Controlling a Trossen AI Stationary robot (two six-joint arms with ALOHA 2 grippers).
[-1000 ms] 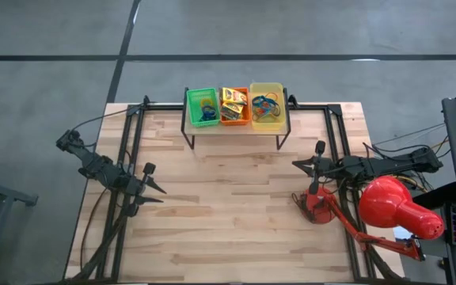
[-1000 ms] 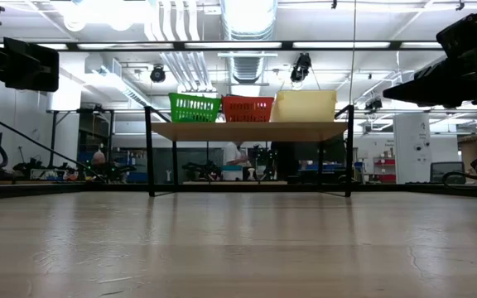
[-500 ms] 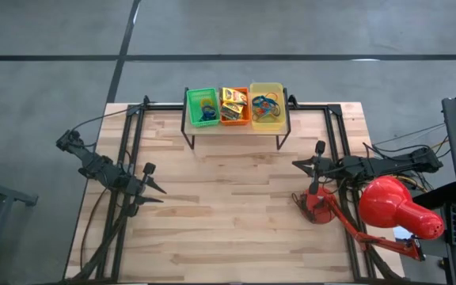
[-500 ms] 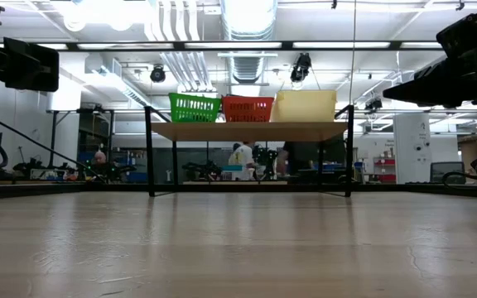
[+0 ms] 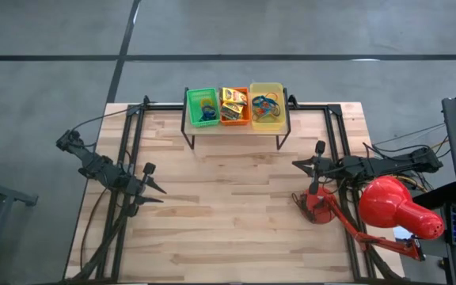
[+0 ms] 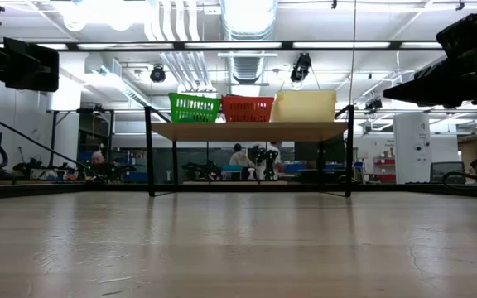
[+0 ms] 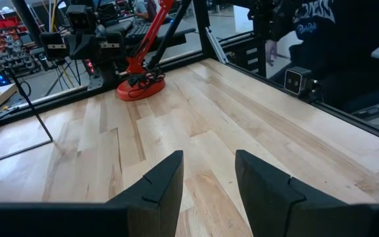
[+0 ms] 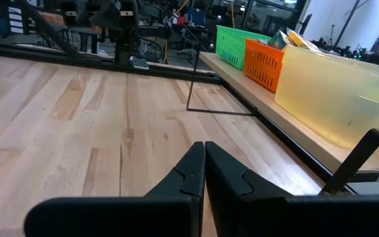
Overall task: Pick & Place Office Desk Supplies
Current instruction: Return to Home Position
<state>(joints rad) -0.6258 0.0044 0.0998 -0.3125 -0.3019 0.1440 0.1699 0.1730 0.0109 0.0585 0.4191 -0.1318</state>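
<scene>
High view: yellow printed boxes (image 5: 233, 102) crowd orange tray (image 5: 235, 122).

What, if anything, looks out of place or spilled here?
Nothing stands out: the green bin, orange bin and yellow bin sit in a row on the shelf; the left gripper and right gripper hold nothing.

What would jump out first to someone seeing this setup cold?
The big red desk lamp, at the right of the table by the right gripper, which is shut. Then the green bin, orange bin and yellow bin, side by side on the raised shelf at the far edge. The left gripper hangs open at the left.
</scene>
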